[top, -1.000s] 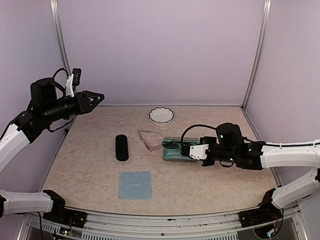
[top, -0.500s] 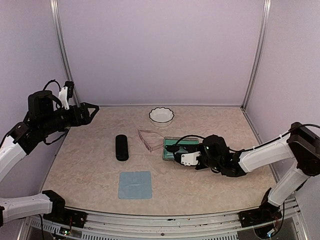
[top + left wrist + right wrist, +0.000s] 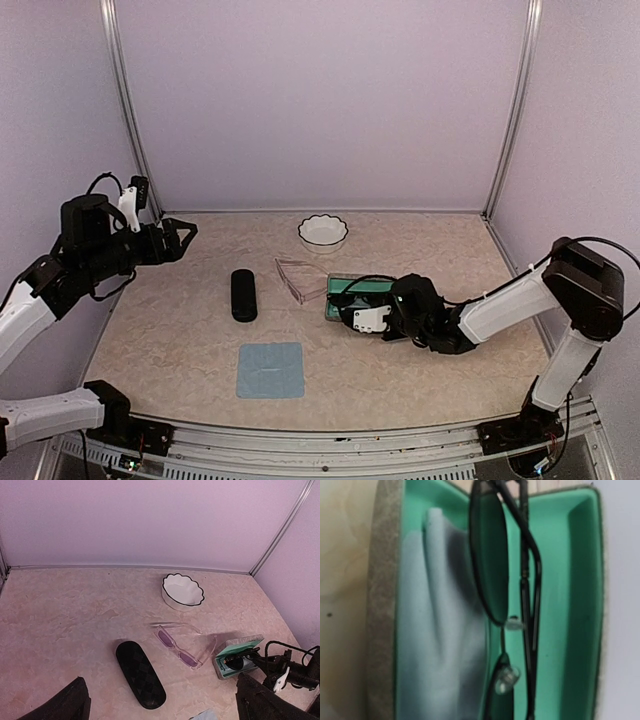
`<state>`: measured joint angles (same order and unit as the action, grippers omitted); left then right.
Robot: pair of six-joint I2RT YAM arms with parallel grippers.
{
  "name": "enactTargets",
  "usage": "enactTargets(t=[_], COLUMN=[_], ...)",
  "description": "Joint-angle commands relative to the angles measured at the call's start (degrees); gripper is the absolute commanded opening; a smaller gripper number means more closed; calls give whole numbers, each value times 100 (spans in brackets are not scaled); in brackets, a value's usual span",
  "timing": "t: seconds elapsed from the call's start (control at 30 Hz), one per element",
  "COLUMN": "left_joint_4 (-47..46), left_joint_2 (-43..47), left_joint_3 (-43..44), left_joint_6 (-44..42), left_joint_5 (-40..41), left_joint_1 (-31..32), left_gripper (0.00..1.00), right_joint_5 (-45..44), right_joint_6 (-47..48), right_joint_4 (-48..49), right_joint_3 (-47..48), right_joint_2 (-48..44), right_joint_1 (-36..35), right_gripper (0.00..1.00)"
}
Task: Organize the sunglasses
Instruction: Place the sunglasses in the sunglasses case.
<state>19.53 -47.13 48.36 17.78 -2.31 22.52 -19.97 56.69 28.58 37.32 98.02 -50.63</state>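
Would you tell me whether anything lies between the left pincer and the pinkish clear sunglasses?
Nothing visible does. The left pincer hangs open above the table, the pinkish sunglasses lie uncovered, and the black case sits just beside the path.

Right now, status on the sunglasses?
Left gripper open, raised. Right gripper at open case, jaws unclear. Dark sunglasses inside case; pink pair loose beside it. Nothing blocking.

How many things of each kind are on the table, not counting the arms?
Sunglasses: 2, pinkish pair and dark wire pair
Cases: 2, black case and grey case
Cloths: 2, blue cloth and pale cloth inside that case
Bowls: 1, white bowl
Total: 7
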Motion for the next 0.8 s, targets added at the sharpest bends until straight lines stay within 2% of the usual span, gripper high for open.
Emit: enactTargets(t=[0.0,0.5,0.77], left_joint_4=[-208,-245,-243], left_joint_2=[47,21,70], left_joint_3=[-46,-48,-92], left_joint_6=[40,14,18], left_joint_5=[-24,26,18], left_joint_1=[-47,-46,-46], left_gripper=[99,99,99], right_joint_5=[-190,-231,-231], right_joint_6=[-179,-467,-429], right_joint_4=[113,-220,-299], right_joint_3=[172,319,273], right_joint_2=[198,412,215], right_joint_1=[-52,-98,-208], right_gripper=[0,0,13])
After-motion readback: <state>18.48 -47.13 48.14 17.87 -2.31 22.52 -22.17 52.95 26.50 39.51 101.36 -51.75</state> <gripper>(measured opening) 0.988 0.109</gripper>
